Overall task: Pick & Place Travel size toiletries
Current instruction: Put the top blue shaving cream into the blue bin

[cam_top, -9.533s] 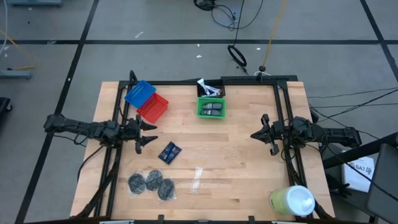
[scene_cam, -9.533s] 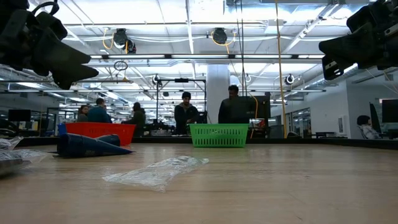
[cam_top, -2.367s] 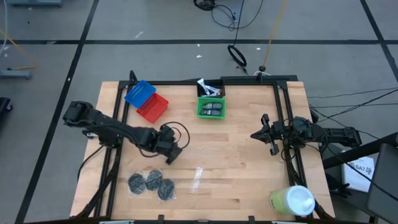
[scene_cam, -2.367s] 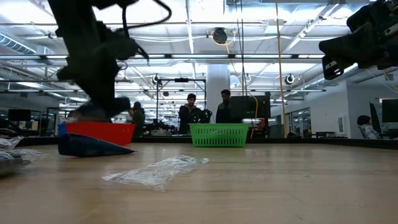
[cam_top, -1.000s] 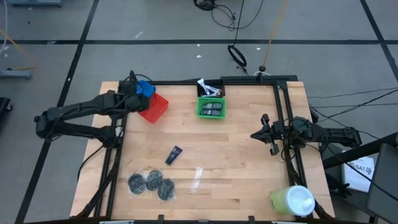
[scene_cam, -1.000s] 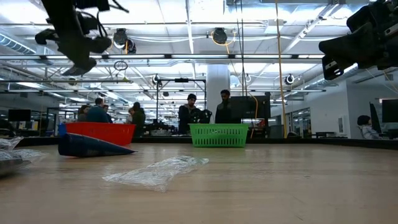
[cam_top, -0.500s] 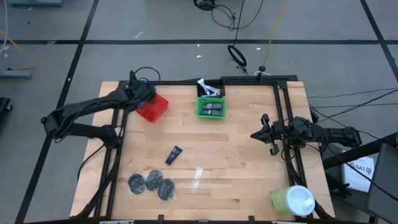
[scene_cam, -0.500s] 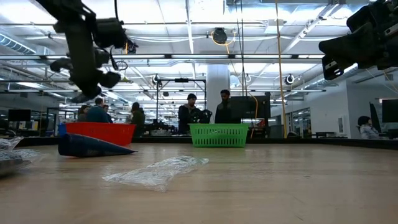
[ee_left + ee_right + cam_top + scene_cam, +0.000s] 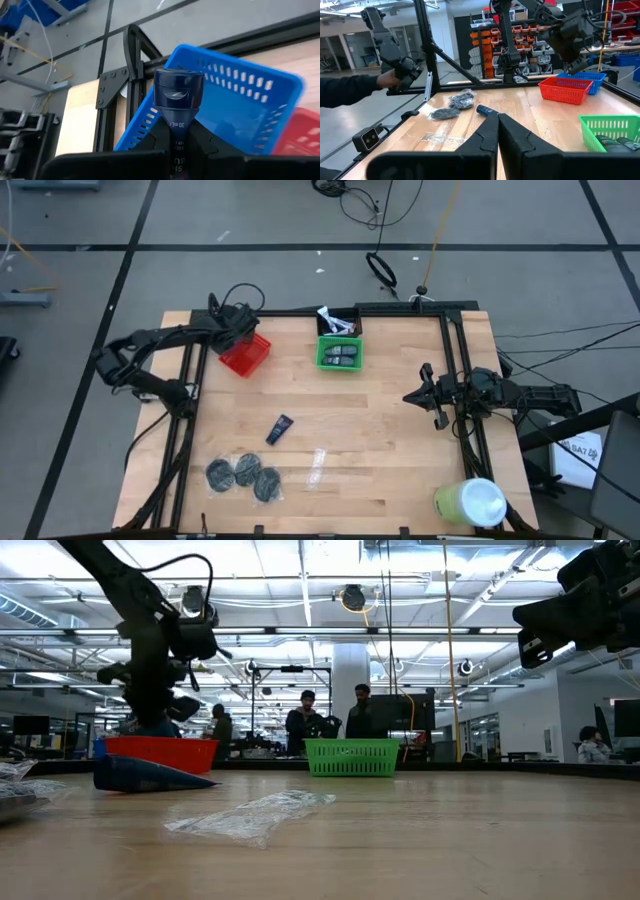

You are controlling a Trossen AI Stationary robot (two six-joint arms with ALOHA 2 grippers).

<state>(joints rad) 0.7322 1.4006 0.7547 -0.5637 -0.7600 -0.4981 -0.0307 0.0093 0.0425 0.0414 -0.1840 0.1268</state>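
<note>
My left gripper (image 9: 240, 332) hangs over the blue basket (image 9: 240, 95) at the table's far left and is shut on a dark blue packet (image 9: 178, 92) with a round cap. A second dark blue packet (image 9: 279, 428) lies flat mid-table. Three dark grey discs (image 9: 240, 475) lie near the front left. The green basket (image 9: 340, 353) holds dark oval pieces, and white tubes (image 9: 335, 320) lie in the black bin behind it. My right gripper (image 9: 425, 395) waits shut at the table's right side. My left gripper pinches the packet's flat body (image 9: 178, 131) just below the cap, between its two fingers. The capped end (image 9: 178, 90) sticks out past the fingertips. The fingers slant downward from the table's left. The packet is lifted clear, above the blue basket's near wall.
A red basket (image 9: 247, 356) stands right beside the blue one. A clear wrapper scrap (image 9: 317, 467) lies near the front. A big yellow-green cylinder (image 9: 470, 503) stands at the front right corner. People stand in the room beyond the table (image 9: 300, 725).
My left gripper has sunk toward the blue basket with the dark blue packet and has tipped further downward, moving toward the table's far side. It has taken hold of the packet.
</note>
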